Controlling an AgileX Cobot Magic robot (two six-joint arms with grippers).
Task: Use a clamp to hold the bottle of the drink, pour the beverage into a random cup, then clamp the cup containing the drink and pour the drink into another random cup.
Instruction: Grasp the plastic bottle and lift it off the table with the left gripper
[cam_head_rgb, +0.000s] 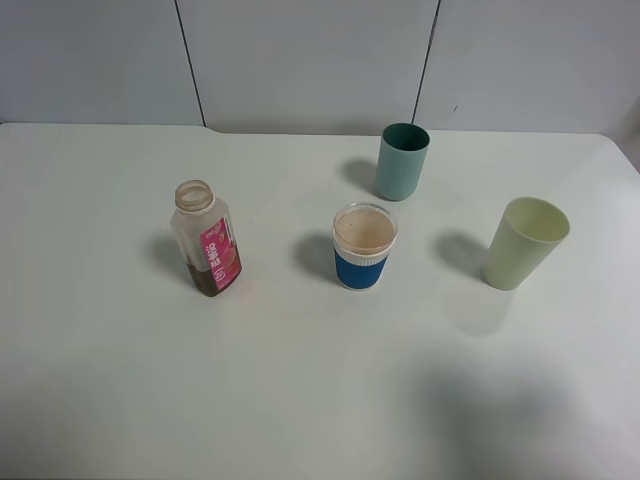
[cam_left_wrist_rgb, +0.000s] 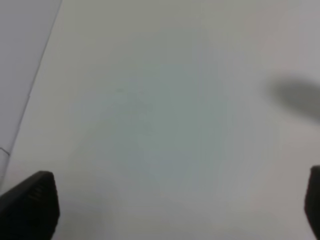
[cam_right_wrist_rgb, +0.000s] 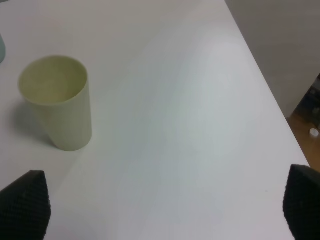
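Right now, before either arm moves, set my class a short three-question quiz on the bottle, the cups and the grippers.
1. True or false: the bottle stands upright with no cap on.
2. The blue-banded cup holds: A nothing; B brownish drink; C ice.
3. Fill in: the left gripper and the right gripper are both ____.
Key: 1 true; 2 B; 3 open.
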